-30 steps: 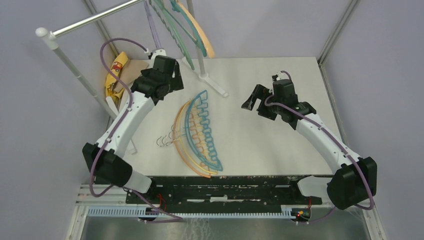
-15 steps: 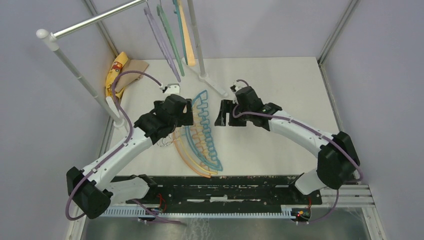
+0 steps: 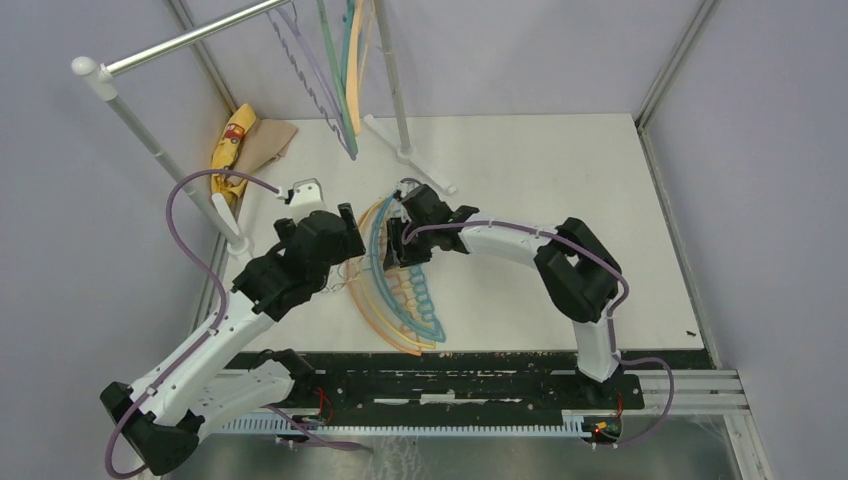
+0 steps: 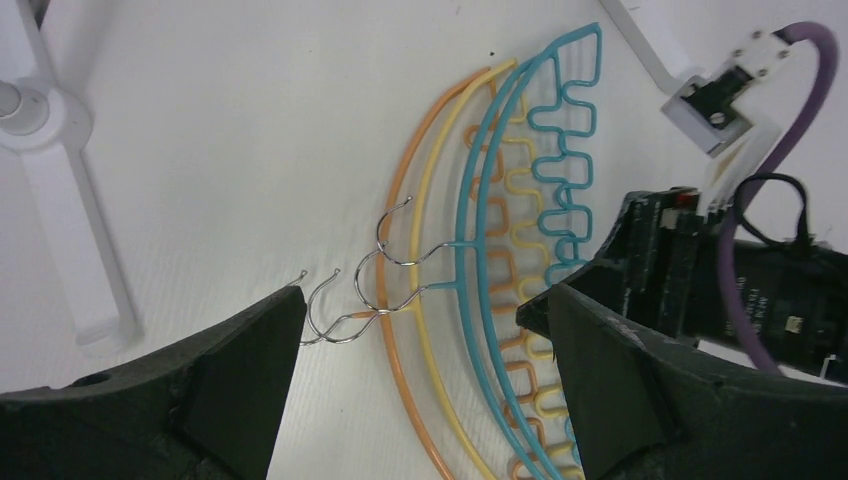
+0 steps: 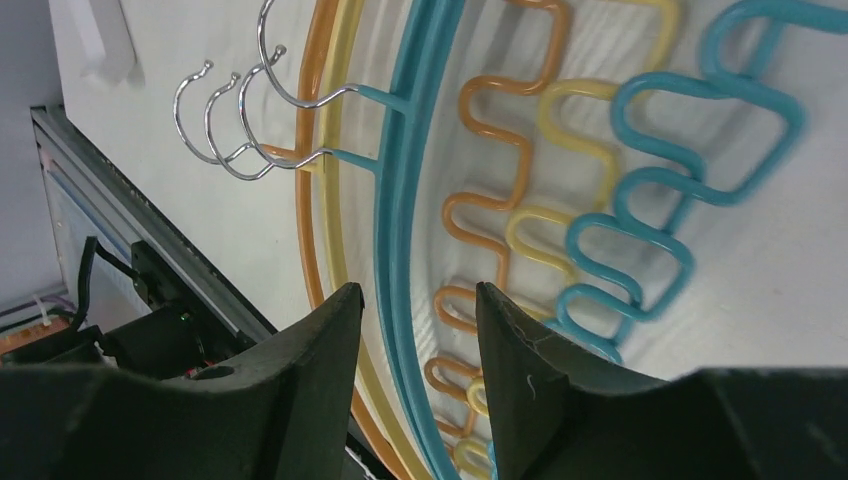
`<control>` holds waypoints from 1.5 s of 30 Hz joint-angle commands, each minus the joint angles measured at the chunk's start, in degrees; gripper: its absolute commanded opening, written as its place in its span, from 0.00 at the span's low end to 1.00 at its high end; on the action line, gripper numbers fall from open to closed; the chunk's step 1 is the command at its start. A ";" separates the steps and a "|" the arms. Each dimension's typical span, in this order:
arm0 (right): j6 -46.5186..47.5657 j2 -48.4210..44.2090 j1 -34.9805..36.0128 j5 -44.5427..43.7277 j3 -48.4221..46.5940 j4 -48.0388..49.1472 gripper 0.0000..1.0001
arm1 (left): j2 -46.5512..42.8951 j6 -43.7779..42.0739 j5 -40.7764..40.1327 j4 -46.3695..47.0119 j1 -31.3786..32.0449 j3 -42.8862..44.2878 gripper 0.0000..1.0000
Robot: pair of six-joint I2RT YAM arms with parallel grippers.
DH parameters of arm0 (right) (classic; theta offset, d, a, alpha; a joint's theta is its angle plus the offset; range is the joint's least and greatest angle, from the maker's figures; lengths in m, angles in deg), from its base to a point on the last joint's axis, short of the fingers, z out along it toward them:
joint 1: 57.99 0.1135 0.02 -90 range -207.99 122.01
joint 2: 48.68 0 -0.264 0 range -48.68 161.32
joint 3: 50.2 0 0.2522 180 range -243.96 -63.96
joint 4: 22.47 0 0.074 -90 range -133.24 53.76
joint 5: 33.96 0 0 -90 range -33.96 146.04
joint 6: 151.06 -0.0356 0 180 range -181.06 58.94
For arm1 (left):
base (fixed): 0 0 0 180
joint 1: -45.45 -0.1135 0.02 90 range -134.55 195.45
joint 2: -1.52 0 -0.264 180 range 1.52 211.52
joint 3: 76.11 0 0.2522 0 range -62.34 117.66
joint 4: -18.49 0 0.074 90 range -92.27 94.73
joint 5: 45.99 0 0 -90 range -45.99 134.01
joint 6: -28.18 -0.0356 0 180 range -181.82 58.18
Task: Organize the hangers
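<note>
The white surface [image 3: 560, 180] carries everything, with a white and silver clothes rack [image 3: 190, 38] standing over its far left corner. The left arm [image 3: 215, 330] reaches in from the near left, and the right arm [image 3: 520, 245] bends back across the middle, so both wrists meet over the pile of hangers [image 3: 405, 295] lying flat at the centre of the surface. On the rack's rail, several more hanging hangers [image 3: 335, 70] in purple, green, teal and orange dangle edge-on. A yellow and tan cloth [image 3: 235, 140] lies crumpled by the rack's foot at the far left. In the pile, the teal hangers [image 4: 470, 200] lie on the right, nested against a yellow hanger [image 4: 425, 200] and then an orange hanger [image 4: 398, 200], their wavy bars overlapping. The left gripper [image 4: 420, 370] hovers over the pile's hook side with its fingers [image 4: 250, 380] spread wide and nothing between them. The right gripper [image 5: 420, 370] sits low over the pile, its fingers [image 5: 320, 370] a little apart and straddling the arched teal bars without visibly squeezing them. The small metal hooks [image 4: 385, 250] curl leftward, bunched together.
</note>
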 commanded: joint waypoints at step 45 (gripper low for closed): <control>-28.10 -7.20 -5.27 4.29 3.57 38.47 0.01 | -8.06 0.65 25.34 23.21 1.20 -15.50 0.99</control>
